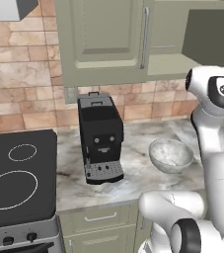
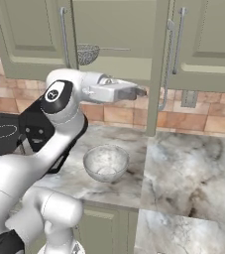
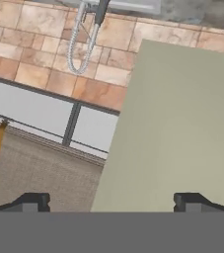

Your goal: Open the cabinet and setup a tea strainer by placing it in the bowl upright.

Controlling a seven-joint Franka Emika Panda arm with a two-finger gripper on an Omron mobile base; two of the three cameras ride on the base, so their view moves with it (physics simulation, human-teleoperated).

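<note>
Right base view: cabinet [image 2: 158,69] door open, gripper [image 2: 140,92] spread and empty; tea strainer [image 2: 87,53] shelved behind it, bowl [image 2: 105,162] below, unfilled.

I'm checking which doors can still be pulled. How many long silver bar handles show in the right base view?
3: one left of the tea strainer, one on the open cabinet door's edge, one on the right door. Others may be hidden.

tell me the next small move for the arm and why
Probably lift the open tool up and left toward the tea strainer. The cabinet door already stands open edge-on, the strainer sits on the shelf inside, the tool holds nothing, and the bowl waits below on the counter.
</note>
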